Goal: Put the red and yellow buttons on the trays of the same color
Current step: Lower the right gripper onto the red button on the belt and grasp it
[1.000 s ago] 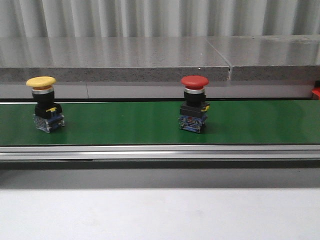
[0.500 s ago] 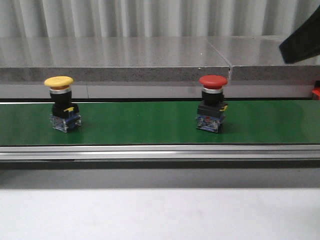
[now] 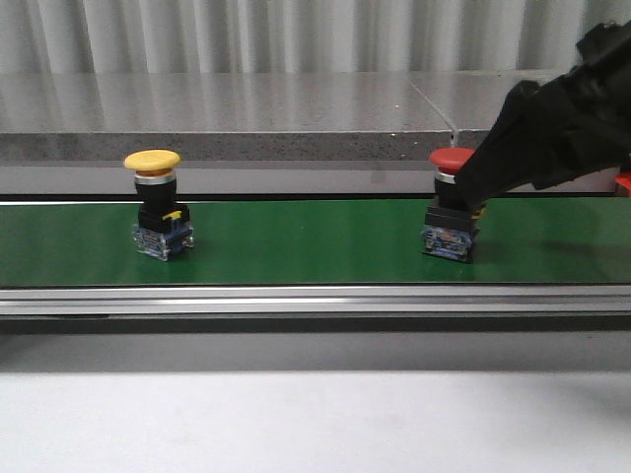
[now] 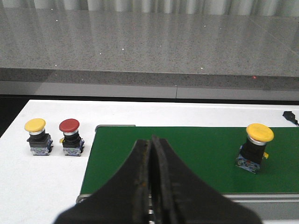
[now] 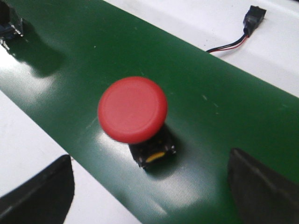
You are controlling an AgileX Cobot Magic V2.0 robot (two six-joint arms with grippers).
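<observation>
The red button (image 3: 452, 202) stands upright on the green belt (image 3: 296, 241), toward its right end, with the right end effector (image 5: 149, 186) poised above it, fingers spread wide and empty on either side of the red cap in the right wrist view. To take it well, the arm should probably drop so the fingers straddle the black body under the cap rather than the cap itself, and close only once centred; the cap looks a little blurred, so timing may matter if the belt is running. The yellow button (image 3: 158, 212) stands upright further left on the same belt, well apart. The left end effector (image 4: 152, 186) hangs back with its fingers pressed together, holding nothing. Two spare buttons (image 4: 53, 137) sit on the white bench (image 4: 46, 186) beside the belt end. Only the edge of a red tray shows, at the right edge of the front view.
</observation>
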